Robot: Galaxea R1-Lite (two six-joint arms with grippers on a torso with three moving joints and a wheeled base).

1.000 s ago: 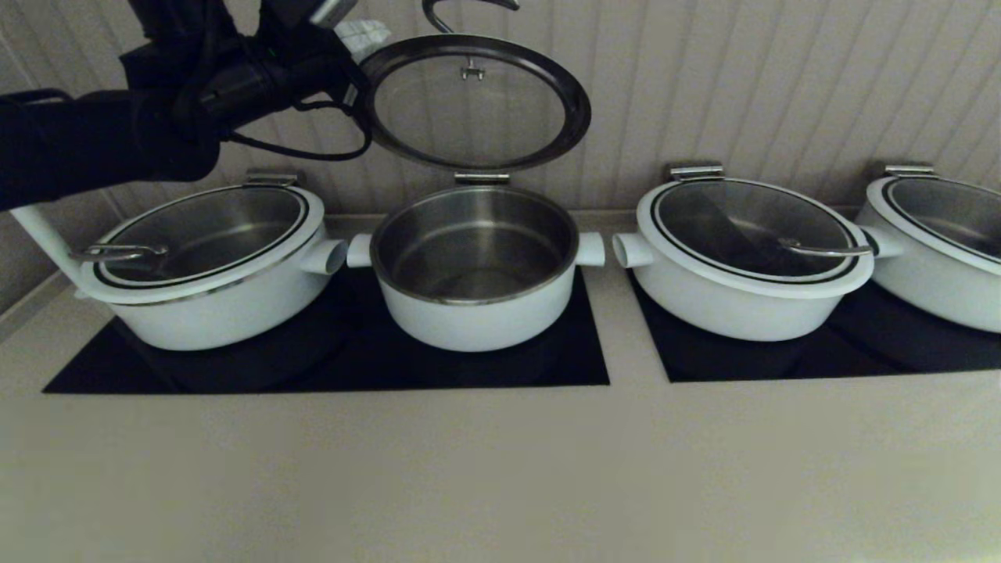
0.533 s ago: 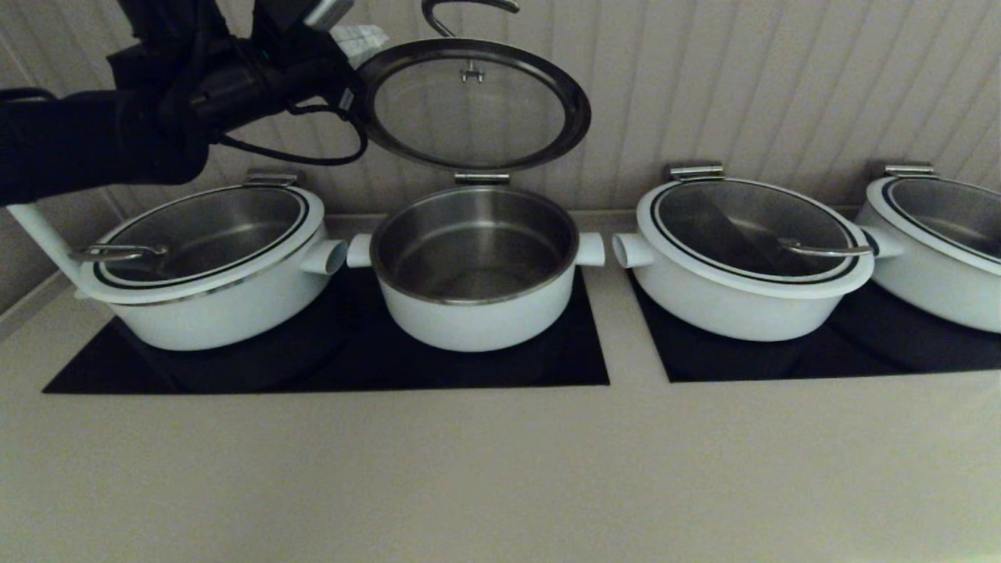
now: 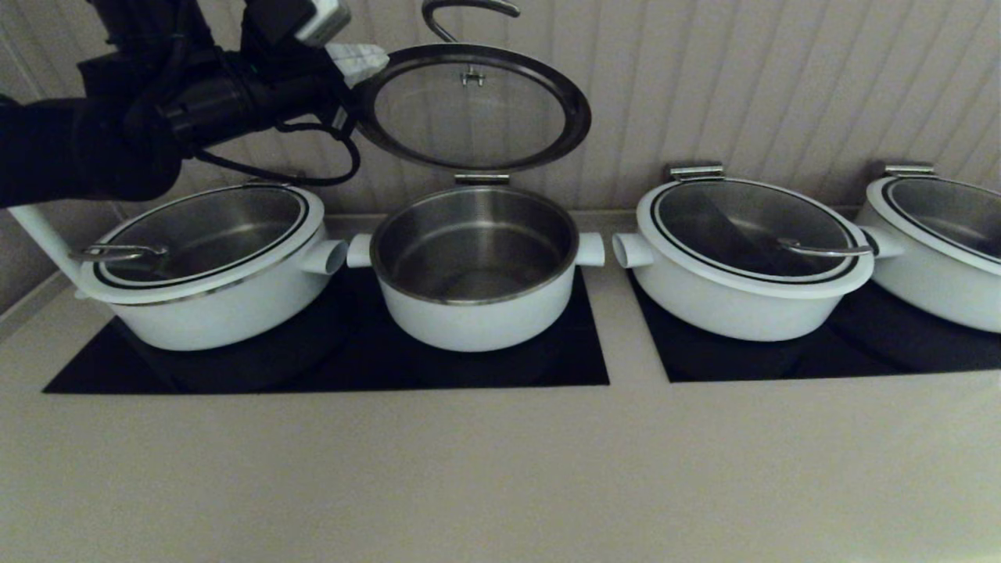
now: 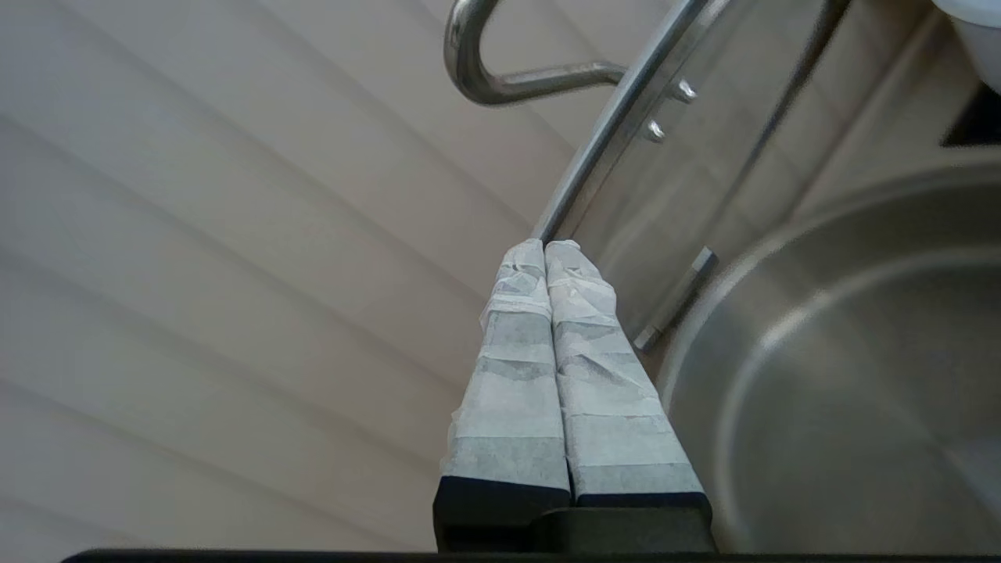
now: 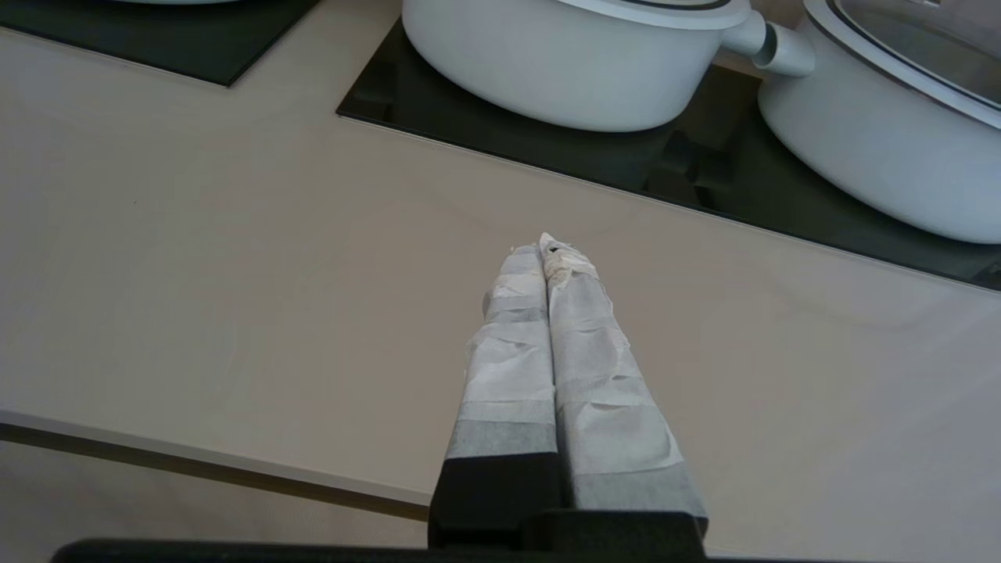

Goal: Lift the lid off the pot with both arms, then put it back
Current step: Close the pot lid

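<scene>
Slightly shifted since the earlier frames, the left arm (image 3: pixel 117 133) is being carried further left and a little lower, while the lid (image 3: pixel 469 105) is being kept at much the same tilt. Lid: being held raised on its rear hinge above the pot (image 3: pixel 473 270), its underside turned forward and its steel handle (image 3: pixel 468 9) showing over the top edge. Left gripper (image 4: pixel 545 249): taped fingers (image 4: pixel 583 352) being pressed together with nothing between them, their tips being laid against the lid's left rim. Pot: being left open, steel inside exposed, on the black hob panel (image 3: pixel 328 352) between a wider lidded pot (image 3: pixel 207 262) on the left and another (image 3: pixel 751 258) on the right, with a fourth (image 3: pixel 938 242) at the far right. Right gripper (image 5: pixel 545 249): being held low over the beige counter (image 5: pixel 235 258), well apart from the pots, its taped fingers (image 5: pixel 508 367) likewise being closed on nothing.
</scene>
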